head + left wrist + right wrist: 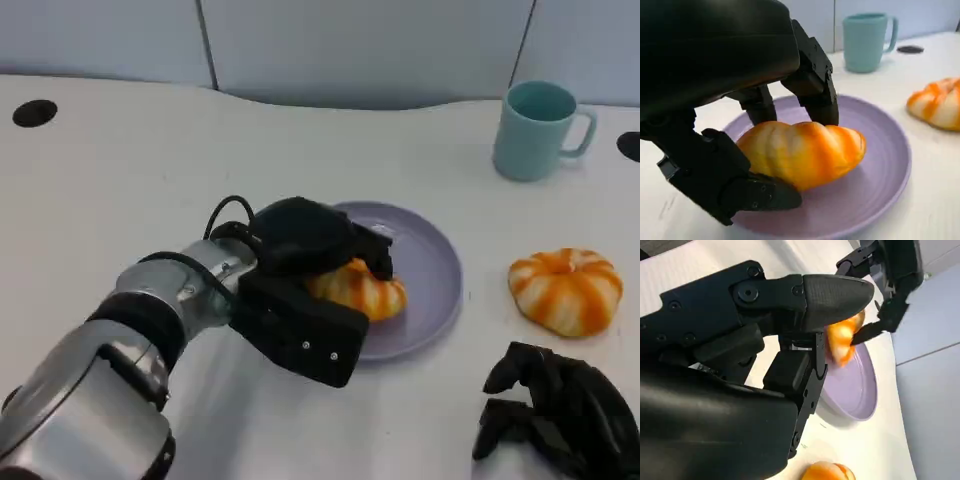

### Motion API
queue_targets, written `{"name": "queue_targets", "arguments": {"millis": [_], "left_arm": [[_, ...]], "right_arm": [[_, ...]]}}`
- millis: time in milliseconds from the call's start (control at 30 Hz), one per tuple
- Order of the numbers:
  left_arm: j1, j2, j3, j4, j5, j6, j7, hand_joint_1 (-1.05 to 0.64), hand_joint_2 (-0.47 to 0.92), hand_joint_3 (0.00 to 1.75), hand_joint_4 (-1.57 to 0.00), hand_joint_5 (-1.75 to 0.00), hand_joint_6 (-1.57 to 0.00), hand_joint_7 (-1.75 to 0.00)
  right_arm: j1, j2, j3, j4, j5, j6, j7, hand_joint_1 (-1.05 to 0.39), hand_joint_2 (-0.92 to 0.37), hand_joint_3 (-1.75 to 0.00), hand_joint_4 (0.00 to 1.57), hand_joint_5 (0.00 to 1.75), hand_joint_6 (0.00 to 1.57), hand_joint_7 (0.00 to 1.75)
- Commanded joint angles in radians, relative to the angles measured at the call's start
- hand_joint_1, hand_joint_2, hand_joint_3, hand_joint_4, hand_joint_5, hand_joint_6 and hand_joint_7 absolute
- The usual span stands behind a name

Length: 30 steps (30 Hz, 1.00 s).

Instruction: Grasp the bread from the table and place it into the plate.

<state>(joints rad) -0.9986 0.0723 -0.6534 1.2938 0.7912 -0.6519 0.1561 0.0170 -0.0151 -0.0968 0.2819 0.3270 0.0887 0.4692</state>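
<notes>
Releasing the bread [360, 289], the left hand [305, 285] leaves it on the plate [435, 270]

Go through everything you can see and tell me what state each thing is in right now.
Bread: being released by left hand, on the plate.
Plate: upright on table.
Other bread: loose on table, right of plate.
Mug: upright, untouched.
Right hand: fingers curled, holding nothing.
</notes>
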Motion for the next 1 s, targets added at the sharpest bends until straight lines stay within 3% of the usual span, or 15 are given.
{"name": "queue_targets", "arguments": {"millis": [33,167,233,500,700,933,1000], "left_arm": [[-0.035,0.005,-0.020,-0.009,0.019,0.065,-0.041,-0.62,0.92,0.28,-0.09,-0.41,-0.25,-0.02],[-0.038,0.009,-0.050,-0.015,0.047,0.102,-0.026,-0.82,0.92,0.49,0.00,-0.09,-0.06,-0.01],[-0.038,0.010,-0.058,-0.016,0.054,0.115,-0.020,-0.86,0.92,0.56,0.00,-0.02,-0.01,0.00],[-0.028,0.030,-0.056,-0.027,0.051,0.120,0.005,-0.91,0.92,0.62,0.00,0.00,0.00,0.00],[0.014,0.067,0.042,-0.046,-0.062,0.044,-0.041,-0.87,0.92,0.52,0.00,0.00,-0.01,0.00],[0.023,0.072,0.058,-0.055,-0.083,0.035,-0.063,-0.86,0.92,0.50,0.00,0.00,-0.01,-0.01],[0.109,0.098,0.171,-0.076,-0.235,-0.058,-0.161,-0.85,0.92,0.51,0.00,0.00,-0.01,0.00]], "right_arm": [[0.009,-0.012,-0.006,0.002,0.002,0.000,-0.003,-0.44,-0.92,-0.44,1.25,1.05,1.15,0.99],[0.010,-0.011,-0.005,-0.007,0.002,0.011,-0.011,-0.43,-0.92,-0.43,1.25,1.05,1.15,0.99],[0.010,-0.011,-0.004,-0.007,0.000,0.008,-0.012,-0.44,-0.92,-0.43,1.25,1.05,1.15,0.99],[0.008,-0.011,-0.006,0.004,0.002,-0.005,-0.003,-0.42,-0.92,-0.45,1.24,1.06,1.14,1.00],[0.000,-0.012,-0.008,0.009,0.003,0.001,-0.007,-0.43,-0.92,-0.43,1.24,1.06,1.15,1.00],[-0.001,-0.012,-0.008,0.009,0.001,0.001,-0.007,-0.43,-0.92,-0.43,1.25,1.06,1.15,1.01],[-0.001,-0.011,-0.008,0.014,0.000,-0.002,-0.009,-0.43,-0.92,-0.43,1.24,1.06,1.14,1.01]]}}
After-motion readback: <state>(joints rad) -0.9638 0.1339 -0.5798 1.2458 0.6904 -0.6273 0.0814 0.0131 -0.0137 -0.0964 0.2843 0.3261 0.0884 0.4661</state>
